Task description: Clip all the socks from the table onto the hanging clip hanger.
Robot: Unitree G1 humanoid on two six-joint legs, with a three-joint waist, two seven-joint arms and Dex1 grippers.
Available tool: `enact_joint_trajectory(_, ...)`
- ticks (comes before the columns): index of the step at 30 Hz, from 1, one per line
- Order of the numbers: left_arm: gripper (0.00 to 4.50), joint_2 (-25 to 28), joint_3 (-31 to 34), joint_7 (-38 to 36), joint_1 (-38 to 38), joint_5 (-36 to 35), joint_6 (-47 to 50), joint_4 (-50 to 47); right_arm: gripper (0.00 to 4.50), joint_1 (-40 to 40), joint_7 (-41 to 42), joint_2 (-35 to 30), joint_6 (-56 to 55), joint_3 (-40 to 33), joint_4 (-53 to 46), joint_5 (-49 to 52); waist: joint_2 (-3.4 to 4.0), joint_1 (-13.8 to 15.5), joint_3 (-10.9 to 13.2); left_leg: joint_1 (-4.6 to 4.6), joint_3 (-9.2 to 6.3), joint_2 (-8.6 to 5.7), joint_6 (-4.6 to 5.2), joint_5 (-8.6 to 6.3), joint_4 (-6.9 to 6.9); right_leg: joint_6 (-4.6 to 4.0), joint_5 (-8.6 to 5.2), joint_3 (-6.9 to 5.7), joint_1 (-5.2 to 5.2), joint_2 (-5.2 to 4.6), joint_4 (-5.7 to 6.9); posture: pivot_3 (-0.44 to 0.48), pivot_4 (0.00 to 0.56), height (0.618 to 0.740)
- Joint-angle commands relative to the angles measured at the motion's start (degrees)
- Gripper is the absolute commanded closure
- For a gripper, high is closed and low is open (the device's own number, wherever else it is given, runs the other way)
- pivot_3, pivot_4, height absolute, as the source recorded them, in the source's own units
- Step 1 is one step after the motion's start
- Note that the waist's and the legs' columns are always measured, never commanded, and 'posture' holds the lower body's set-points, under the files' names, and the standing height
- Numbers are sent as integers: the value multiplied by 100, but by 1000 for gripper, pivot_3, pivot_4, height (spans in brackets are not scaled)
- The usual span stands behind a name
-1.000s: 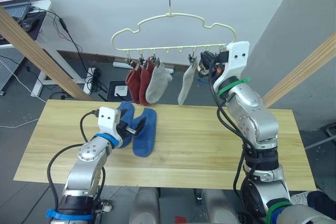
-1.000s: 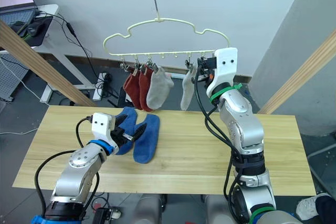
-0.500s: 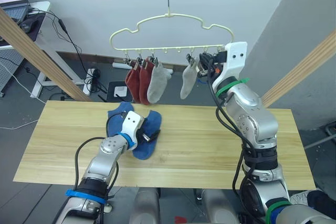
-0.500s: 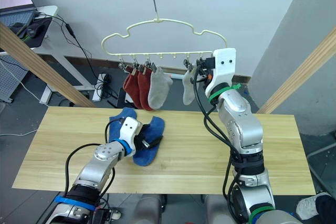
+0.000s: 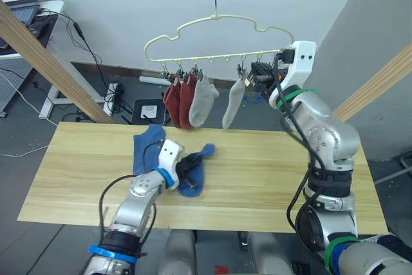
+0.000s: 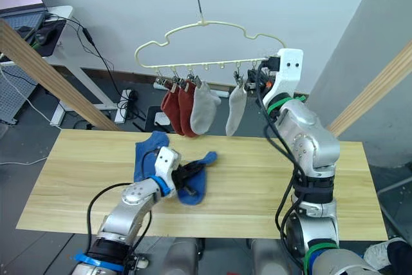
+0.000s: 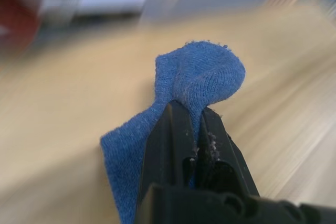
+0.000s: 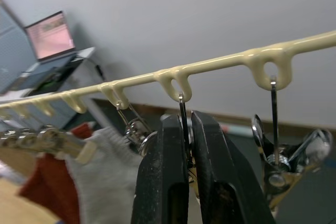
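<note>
Four socks already clipped on the clip hanger [image 5: 219, 37]: two rust red, two grey. Two blue left. Left tool [image 7: 190, 121] clenched on one blue sock [image 5: 195, 165], lifting off the bench [image 5: 257, 178]; other blue sock [image 5: 147, 146] just behind. Right tool [image 8: 188, 129] pinching a free clip [image 8: 183, 109], grey sock [image 6: 235, 109] hanging close beside.

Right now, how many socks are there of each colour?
Rust red socks: 2, both clipped on the clip hanger
Light grey socks: 2, both clipped on the hanger
Blue socks: 2, one flat on the table, one pinched in the left end effector
Total: 6 socks
</note>
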Motion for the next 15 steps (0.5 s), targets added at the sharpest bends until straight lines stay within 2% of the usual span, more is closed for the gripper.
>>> enact_joint_trajectory(1,4475,-402,-47,217,-406,-261,10,-736,4500,-221,-524,161,1098,-874,44,672,0,3,0,0,-1,0,0,0,0,-1,0,0,0,1,0,25,321,740)
enact_joint_trajectory(5,4475,-842,-79,586,-908,-221,117,-806,4500,-572,-1144,568,1701,-1576,36,1165,0,-34,0,3,-1,0,2,0,-1,-12,8,0,3,3,-2,25,321,740)
enact_joint_trajectory(9,4475,-1006,-16,737,-1144,-214,46,-669,4500,-749,-1609,852,2068,-1988,0,1476,0,-52,0,-1,-1,-1,2,0,-3,-14,9,-1,1,4,-4,10,313,740)
enact_joint_trajectory(15,4475,-1075,44,902,-1308,-132,-240,-452,4500,-798,-1946,923,2324,-2165,-65,1717,0,-51,0,-2,-1,-4,2,0,-2,1,0,-2,2,3,-7,3,307,740)
